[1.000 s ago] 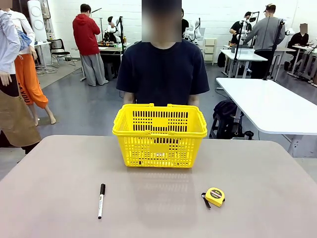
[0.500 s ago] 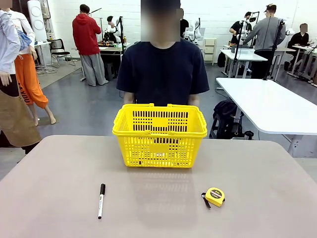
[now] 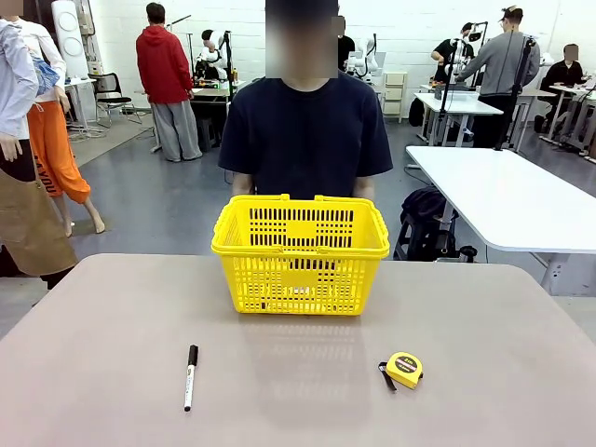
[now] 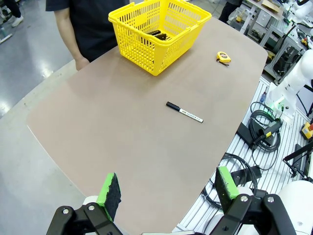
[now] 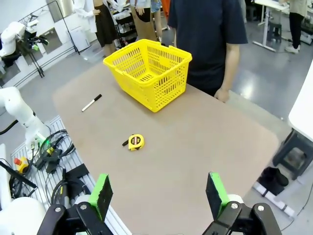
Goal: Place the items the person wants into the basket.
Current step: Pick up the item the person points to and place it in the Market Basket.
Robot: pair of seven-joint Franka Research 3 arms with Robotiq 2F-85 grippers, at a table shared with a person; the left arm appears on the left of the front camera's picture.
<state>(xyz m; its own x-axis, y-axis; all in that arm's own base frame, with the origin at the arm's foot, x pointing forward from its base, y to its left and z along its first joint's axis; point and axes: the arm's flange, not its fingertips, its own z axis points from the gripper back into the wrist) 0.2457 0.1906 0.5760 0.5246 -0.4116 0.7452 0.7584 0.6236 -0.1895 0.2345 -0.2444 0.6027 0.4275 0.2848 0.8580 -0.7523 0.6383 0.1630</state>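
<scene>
The yellow plastic shopping basket with perforated lattice sides [image 3: 300, 256] is standing upright near the far edge of the grey-brown table [image 3: 112, 335], roughly midway along that edge, its handles folded down on the rim. In the left wrist view dark items [image 4: 160, 35] are lying inside the basket on its floor — their exact kind cannot be told from here. The person in the plain black short-sleeved T-shirt [image 3: 305, 135] is standing just behind the far edge, directly behind the basket, arms hanging down; one hand [image 5: 222, 94] is hanging close to that edge. A white marker with a black cap [image 3: 190, 376] is lying flat toward the near edge, left of centre, well apart from the basket. A round yellow tape measure [image 3: 404, 369] is lying toward the near edge, right of centre, also well apart from the basket and from the marker. The left gripper [image 4: 168, 188] is hanging high over the table's left end with its green-padded fingers [image 4: 109, 190] spread wide and nothing between them. The right gripper [image 5: 159, 195] is hanging high over the table's right end — its fingers [image 5: 215, 193] are likewise spread wide and carrying nothing. Neither gripper is touching any object.
</scene>
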